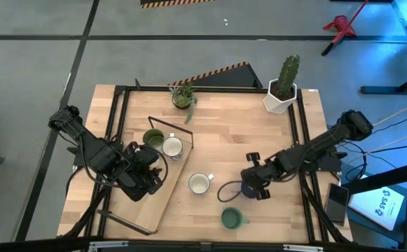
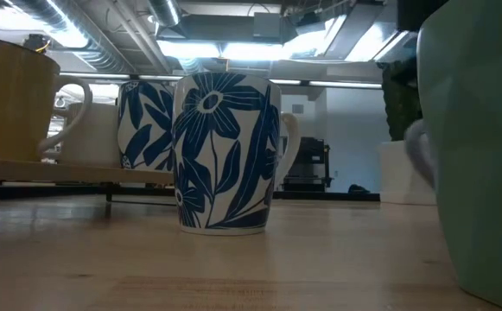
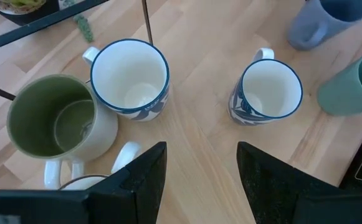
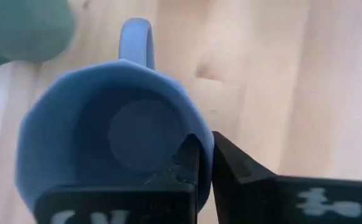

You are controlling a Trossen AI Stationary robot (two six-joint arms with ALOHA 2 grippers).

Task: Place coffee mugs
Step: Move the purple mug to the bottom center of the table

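The wooden tray [image 1: 162, 199] lies on the table's left half. On it stand a green mug [image 1: 153, 138] [image 3: 56, 118] and a white blue-rimmed mug [image 1: 172, 147] [image 3: 131, 74]. A second blue-patterned white mug [image 1: 200, 183] [image 3: 268, 90] [image 2: 225, 151] and a teal-green mug [image 1: 231, 218] [image 3: 352, 84] stand on the bare table. My left gripper [image 3: 202, 180] hovers open over the tray's near part; a yellow mug's handle [image 3: 124, 155] shows beside its fingers. My right gripper [image 4: 204, 162] [image 1: 252, 183] is shut on the lavender mug [image 4: 106, 137] [image 3: 324, 22]. My right gripper pinches the lavender mug's rim wall [image 4: 200, 138], about a quarter turn round from its handle [image 4: 137, 37], with one finger inside the cup and one outside. The fingers come from above, slanting in from the table's right. The mug is upright; whether its base is on the table does not show.
A white hexagonal cactus pot [image 1: 280, 94] and a small potted plant [image 1: 183, 96] stand at the far edge. A black metal frame [image 1: 302, 140] borders the table. A dark cable loop [image 1: 228, 189] lies by the right gripper, and a phone [image 1: 337, 199] sits outside the right frame.
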